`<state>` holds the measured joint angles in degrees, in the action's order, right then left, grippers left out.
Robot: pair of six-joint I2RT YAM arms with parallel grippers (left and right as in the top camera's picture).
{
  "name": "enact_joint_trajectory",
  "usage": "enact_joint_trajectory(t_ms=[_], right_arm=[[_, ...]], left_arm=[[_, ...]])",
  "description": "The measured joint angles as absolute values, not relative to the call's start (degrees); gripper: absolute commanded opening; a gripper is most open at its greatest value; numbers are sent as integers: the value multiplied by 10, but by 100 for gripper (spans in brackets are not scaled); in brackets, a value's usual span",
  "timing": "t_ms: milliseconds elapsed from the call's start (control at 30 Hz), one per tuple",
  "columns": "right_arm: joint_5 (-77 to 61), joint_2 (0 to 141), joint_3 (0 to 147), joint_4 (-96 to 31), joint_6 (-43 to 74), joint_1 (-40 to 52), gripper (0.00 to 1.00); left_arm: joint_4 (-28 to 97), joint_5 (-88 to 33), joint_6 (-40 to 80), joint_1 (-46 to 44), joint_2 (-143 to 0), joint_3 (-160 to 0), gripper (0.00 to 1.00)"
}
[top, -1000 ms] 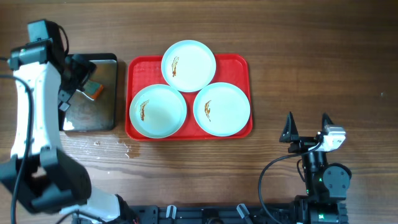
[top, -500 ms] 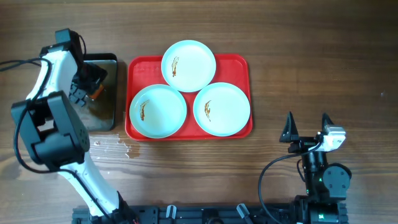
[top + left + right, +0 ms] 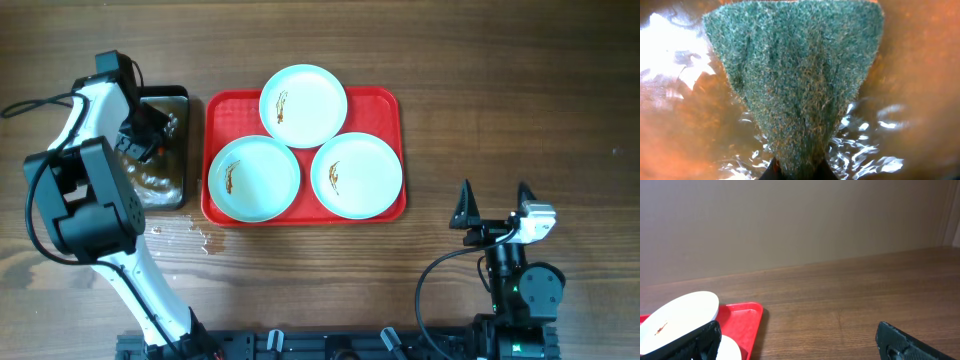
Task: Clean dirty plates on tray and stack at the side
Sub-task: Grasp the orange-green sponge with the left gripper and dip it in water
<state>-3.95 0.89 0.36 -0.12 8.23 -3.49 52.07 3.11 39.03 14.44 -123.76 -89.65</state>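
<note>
My left hand (image 3: 795, 172) is clenched on a green scrub pad (image 3: 795, 85), gripping it by its narrow end; the pad fans out wide beyond the fingers, over a wet, glinting surface. From overhead that hand sits over the dark pan (image 3: 170, 175), which lies just beside the tray's left edge. Of the pad itself I can pick out only a small orange edge from overhead. Droplets of water (image 3: 185, 235) are on the tabletop (image 3: 500, 80) off the tray's near-left corner. The red tray (image 3: 380, 100) holds all three plates: far plate (image 3: 303, 105) at the tray's far edge, near-left plate (image 3: 254, 178) and near-right plate (image 3: 357, 175) along its near edge. Each carries a small brown-orange smear. The far plate meets both near ones; whether it rides on their rims, I can't tell. My right hand (image 3: 493, 205) is released, fingers spread wide, parked well apart from the tray, off its near-right corner, holding nothing.
</note>
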Motion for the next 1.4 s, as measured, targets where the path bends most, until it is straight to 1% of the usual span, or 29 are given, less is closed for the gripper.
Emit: enact_joint_trajectory(t_ms=[133, 167, 200, 233, 267, 367, 400, 433, 467, 667, 700, 733, 767, 833, 867, 933, 967, 1000, 1200, 1233, 1267, 1300, 1400], right_arm=[[-39, 9, 4, -1, 82, -35, 100], [-39, 9, 4, -1, 82, -35, 100], [-39, 9, 4, -1, 82, -35, 100], [-39, 9, 4, -1, 82, -35, 100], [-39, 9, 4, -1, 82, -35, 100], [-39, 9, 4, -1, 82, -35, 100], [-39, 9, 4, -1, 82, -35, 100], [-39, 9, 4, -1, 82, -35, 100], [-39, 9, 4, -1, 82, -35, 100], [-39, 9, 4, -1, 82, -35, 100], [-39, 9, 4, -1, 82, -35, 100], [-39, 9, 4, -1, 82, -35, 100], [-39, 9, 4, -1, 82, -35, 100], [-39, 9, 4, -1, 82, -35, 100], [-39, 9, 4, -1, 82, -35, 100], [-39, 9, 4, -1, 82, -35, 100], [-39, 9, 4, -1, 82, -35, 100], [-39, 9, 4, -1, 82, -35, 100], [-39, 9, 4, -1, 82, -35, 100], [-39, 9, 4, -1, 82, -35, 100], [-39, 9, 4, -1, 82, -35, 100], [-39, 9, 4, -1, 82, -35, 100], [-39, 9, 4, -1, 82, -35, 100]], left_arm=[[512, 35, 391, 151, -1238, -896, 100], [504, 42, 391, 154, -1238, -897, 93], [494, 49, 391, 159, -1238, -897, 47], [492, 52, 389, 163, -1238, -896, 15], [490, 56, 392, 166, -1238, -897, 4], [489, 55, 390, 169, -1239, -897, 5], [490, 55, 391, 169, -1239, -897, 21], [490, 55, 391, 169, -1239, -897, 71], [490, 55, 392, 169, -1239, -897, 100], [452, 73, 391, 169, -1239, -896, 100], [441, 82, 391, 169, -1240, -896, 98], [430, 93, 391, 169, -1242, -896, 94], [424, 99, 391, 169, -1243, -896, 80], [408, 108, 390, 169, -1243, -896, 11], [406, 109, 392, 169, -1243, -896, 4], [405, 112, 392, 169, -1243, -896, 6], [407, 112, 391, 169, -1243, -896, 41], [409, 112, 391, 169, -1244, -896, 100], [460, 110, 392, 169, -1244, -900, 99], [474, 103, 392, 169, -1244, -901, 82], [480, 94, 392, 169, -1244, -902, 50], [486, 77, 392, 169, -1244, -903, 4], [496, 40, 393, 169, -1244, -903, 4]])
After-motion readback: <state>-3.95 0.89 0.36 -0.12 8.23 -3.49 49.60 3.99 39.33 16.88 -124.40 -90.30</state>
